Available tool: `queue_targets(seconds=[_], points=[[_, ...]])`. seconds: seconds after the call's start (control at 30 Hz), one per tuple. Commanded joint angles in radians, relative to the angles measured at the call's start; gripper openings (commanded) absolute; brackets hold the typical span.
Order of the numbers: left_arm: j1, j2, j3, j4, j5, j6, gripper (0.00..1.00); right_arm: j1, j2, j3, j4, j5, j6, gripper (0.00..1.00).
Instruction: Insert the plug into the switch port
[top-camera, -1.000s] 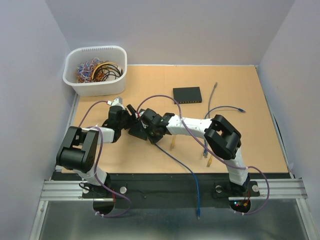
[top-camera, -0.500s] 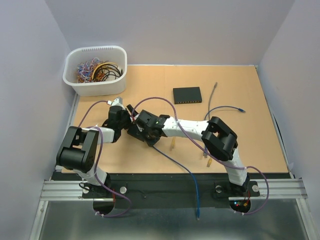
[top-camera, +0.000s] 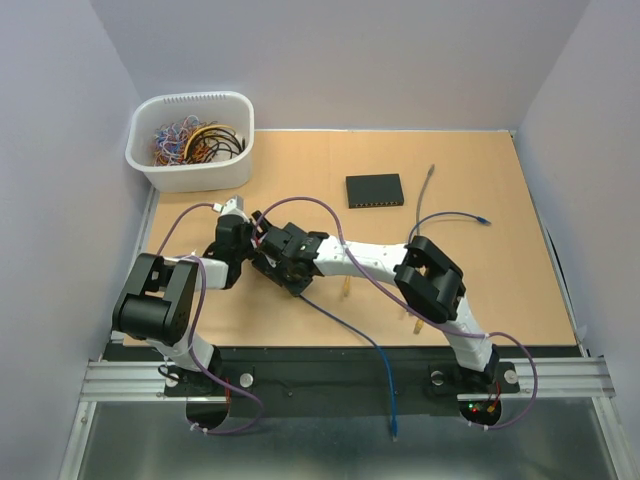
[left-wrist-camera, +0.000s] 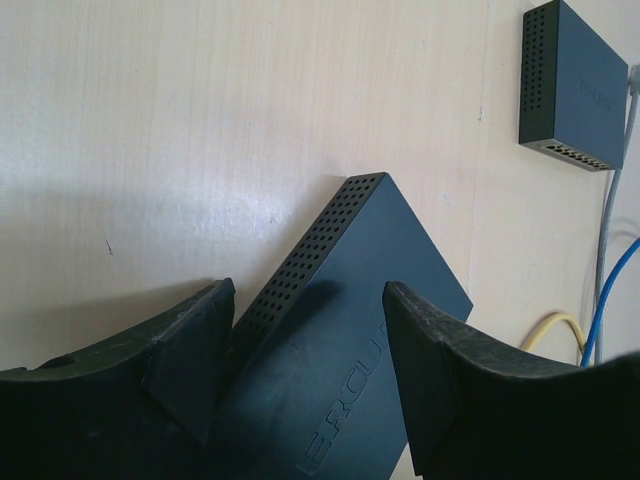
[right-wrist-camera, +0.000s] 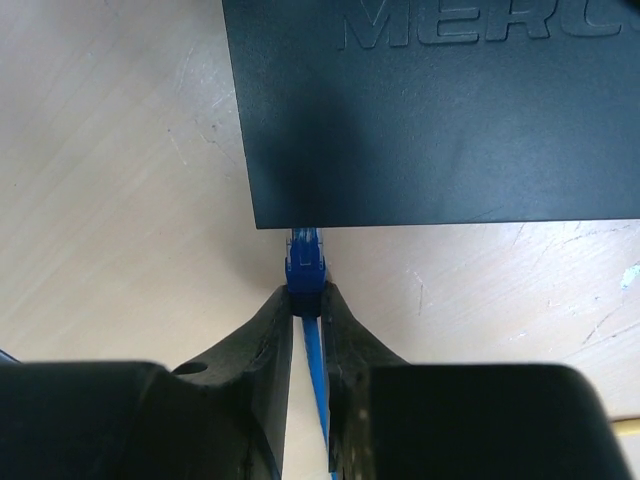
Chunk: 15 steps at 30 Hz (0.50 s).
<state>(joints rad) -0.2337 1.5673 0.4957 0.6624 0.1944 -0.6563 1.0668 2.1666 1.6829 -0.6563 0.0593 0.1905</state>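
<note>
Right fingers (right-wrist-camera: 270, 335) pinch the blue cable plug (right-wrist-camera: 304, 262), its tip meeting the edge of the dark grey plastic network switch (right-wrist-camera: 430, 120) on the pale wooden desk (right-wrist-camera: 120, 150); left fingers (left-wrist-camera: 190, 350) straddle that switch, grip unclear

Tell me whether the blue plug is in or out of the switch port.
Not fully in. The blue plug, pinched in the right gripper, touches the switch edge, body exposed; tip entry: cannot tell.
</note>
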Motion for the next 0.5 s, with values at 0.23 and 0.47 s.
queue_targets(seconds=[0.23, 0.47], points=[[-0.026, -0.016, -0.077, -0.060, 0.060, -0.020, 0.73, -0.001, 0.001, 0.069, 0.040, 0.155, 0.047, 0.00], [-0.075, -0.006, -0.094, -0.038, 0.065, -0.057, 0.73, -0.011, 0.004, 0.080, 0.040, 0.214, 0.059, 0.00]])
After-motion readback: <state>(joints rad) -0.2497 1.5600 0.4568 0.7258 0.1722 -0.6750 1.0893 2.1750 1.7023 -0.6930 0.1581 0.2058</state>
